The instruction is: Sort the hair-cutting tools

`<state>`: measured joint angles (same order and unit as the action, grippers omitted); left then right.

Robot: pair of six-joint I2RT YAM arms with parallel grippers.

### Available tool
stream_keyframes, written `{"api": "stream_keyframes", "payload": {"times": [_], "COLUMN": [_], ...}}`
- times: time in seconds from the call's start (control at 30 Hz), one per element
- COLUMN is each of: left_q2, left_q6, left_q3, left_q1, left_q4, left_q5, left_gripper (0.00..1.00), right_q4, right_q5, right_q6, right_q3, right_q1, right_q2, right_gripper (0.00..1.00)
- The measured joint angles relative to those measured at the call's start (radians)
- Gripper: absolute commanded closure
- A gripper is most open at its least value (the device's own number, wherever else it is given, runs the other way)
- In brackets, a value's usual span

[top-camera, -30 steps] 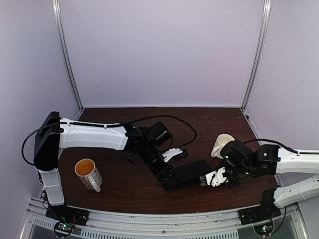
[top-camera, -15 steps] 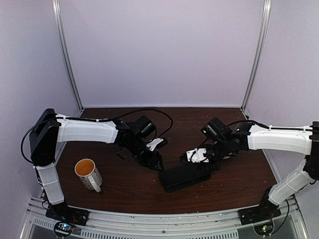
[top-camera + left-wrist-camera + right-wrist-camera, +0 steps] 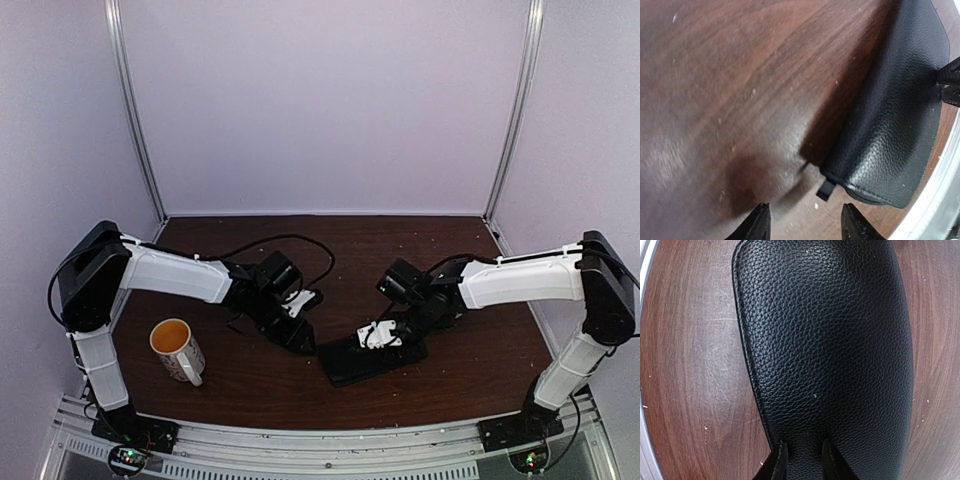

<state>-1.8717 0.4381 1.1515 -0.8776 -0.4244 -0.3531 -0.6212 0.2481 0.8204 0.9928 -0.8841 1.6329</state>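
Left gripper (image 3: 806,215) hangs just above the dark wooden table (image 3: 250,385) with its two fingers spread apart and nothing between them. It is close beside the rounded corner of a black grained case (image 3: 895,125), where a small black tab (image 3: 826,189) sticks out. Right gripper (image 3: 803,450) comes at the case from the other side, fingers close together on the grained top; whether they pinch the material cannot be told. The hair-cutting tools show in no view. The case lies flat between the two arms, and a mug (image 3: 176,348) with an orange inside stands well apart on the left.
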Motion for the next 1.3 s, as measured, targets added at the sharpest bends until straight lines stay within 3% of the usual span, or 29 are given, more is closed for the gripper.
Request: {"api": "stream_keyframes", "payload": {"times": [0.3, 0.43, 0.6, 0.9, 1.17, 1.3], "left_q2": [0.029, 0.034, 0.032, 0.011, -0.020, -0.021], "left_q6": [-0.162, -0.227, -0.296, -0.381, -0.407, -0.408], "left_q3": [-0.129, -0.159, -0.168, -0.164, -0.128, -0.120], "left_q1": [-0.002, -0.002, -0.003, -0.014, -0.029, -0.029], "left_q4": [0.214, 0.275, 0.308, 0.319, 0.311, 0.288], "left_q5": [0.037, 0.050, 0.045, 0.013, 0.003, 0.003], "left_gripper": [0.52, 0.57, 0.72, 0.73, 1.00, 1.00], "right_q4": [-0.008, -0.010, -0.021, -0.039, -0.039, -0.039], "right_q5": [0.000, 0.000, 0.001, 0.002, 0.002, 0.002], "right_q6": [-0.016, -0.016, -0.016, -0.021, -0.024, -0.031], "right_q3": [0.005, 0.006, 0.017, 0.033, 0.033, 0.035], "right_q1": [0.000, 0.000, 0.000, 0.000, 0.000, 0.000], "right_q2": [0.001, 0.002, 0.011, 0.024, 0.024, 0.024], "right_gripper": [0.75, 0.75, 0.75, 0.75, 0.75, 0.67]}}
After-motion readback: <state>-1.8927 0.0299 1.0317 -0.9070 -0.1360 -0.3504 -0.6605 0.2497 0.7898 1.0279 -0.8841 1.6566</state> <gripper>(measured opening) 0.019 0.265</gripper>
